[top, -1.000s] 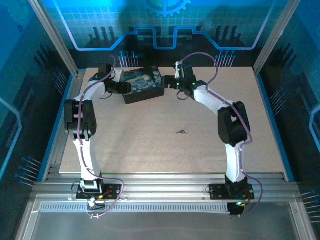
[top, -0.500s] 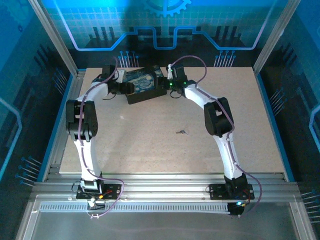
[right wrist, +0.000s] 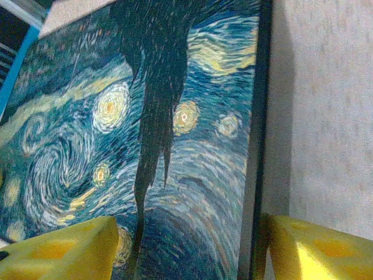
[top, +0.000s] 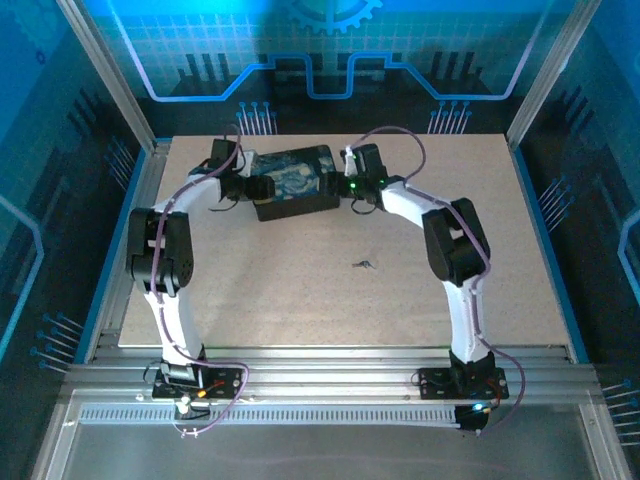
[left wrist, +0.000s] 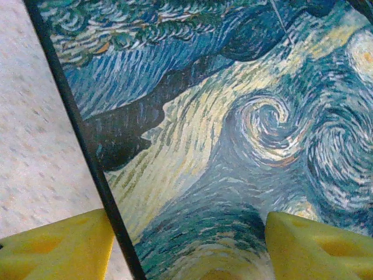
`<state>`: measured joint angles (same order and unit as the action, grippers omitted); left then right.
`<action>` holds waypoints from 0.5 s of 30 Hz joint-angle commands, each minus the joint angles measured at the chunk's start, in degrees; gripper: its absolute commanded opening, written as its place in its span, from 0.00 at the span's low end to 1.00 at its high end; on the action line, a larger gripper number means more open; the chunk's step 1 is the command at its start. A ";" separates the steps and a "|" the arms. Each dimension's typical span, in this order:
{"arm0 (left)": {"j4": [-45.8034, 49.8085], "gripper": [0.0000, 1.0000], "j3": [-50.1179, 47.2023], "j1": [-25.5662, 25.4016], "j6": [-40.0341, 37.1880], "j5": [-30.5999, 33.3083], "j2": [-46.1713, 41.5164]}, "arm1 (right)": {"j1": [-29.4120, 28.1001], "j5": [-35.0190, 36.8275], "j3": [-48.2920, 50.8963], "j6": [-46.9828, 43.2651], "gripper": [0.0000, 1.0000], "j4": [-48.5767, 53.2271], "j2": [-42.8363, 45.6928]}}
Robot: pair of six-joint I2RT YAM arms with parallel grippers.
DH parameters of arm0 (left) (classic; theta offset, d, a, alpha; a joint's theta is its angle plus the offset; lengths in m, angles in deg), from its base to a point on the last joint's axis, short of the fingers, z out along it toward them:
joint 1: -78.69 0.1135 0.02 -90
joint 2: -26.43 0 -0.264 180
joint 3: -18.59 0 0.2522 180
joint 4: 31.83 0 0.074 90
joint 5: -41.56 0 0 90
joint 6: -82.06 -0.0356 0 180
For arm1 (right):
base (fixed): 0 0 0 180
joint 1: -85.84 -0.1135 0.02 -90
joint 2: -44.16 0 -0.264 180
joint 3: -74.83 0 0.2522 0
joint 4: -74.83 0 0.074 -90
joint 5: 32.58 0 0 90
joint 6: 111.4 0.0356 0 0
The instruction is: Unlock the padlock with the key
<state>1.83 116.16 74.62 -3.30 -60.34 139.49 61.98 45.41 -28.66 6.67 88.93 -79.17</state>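
A tiny dark metal piece [top: 363, 265], seemingly the key, lies alone mid-table; it is too small to tell more. The padlock is out of view. At the back stands a black box with a blue-yellow swirl lid [top: 295, 182]. My left gripper [top: 243, 187] is at its left end and my right gripper [top: 345, 184] at its right end. In the left wrist view the left gripper [left wrist: 187, 217] is open astride the box's black edge, over the lid [left wrist: 233, 116]. The right gripper [right wrist: 192, 219] is likewise open astride the other edge of the lid [right wrist: 87, 146].
Bare speckled tabletop [top: 300, 300] runs from the box to the near rail. Table surface shows beside the box in both wrist views [left wrist: 35, 146] [right wrist: 326, 116]. Metal frame posts and blue panels close in the back and sides.
The right gripper came in from beside the box onto its right end and its jaws narrowed. The box turned a little and shifted nearer. The left gripper followed at the left end.
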 commanded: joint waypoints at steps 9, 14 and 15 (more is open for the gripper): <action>-2.64 0.72 3.03 -7.35 5.67 -6.20 1.55 | -15.91 -2.14 23.22 1.39 0.73 -4.57 22.00; -0.92 0.78 9.92 -7.50 6.89 -2.45 4.67 | -24.21 -4.26 15.09 1.56 0.76 -2.40 17.87; -0.09 0.79 10.97 -7.52 6.64 -1.61 4.95 | -25.17 -4.46 13.25 0.94 0.77 -0.76 17.14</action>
<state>-1.49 123.27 70.82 0.81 -56.75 143.36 42.01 46.24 -6.89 9.08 94.31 -59.71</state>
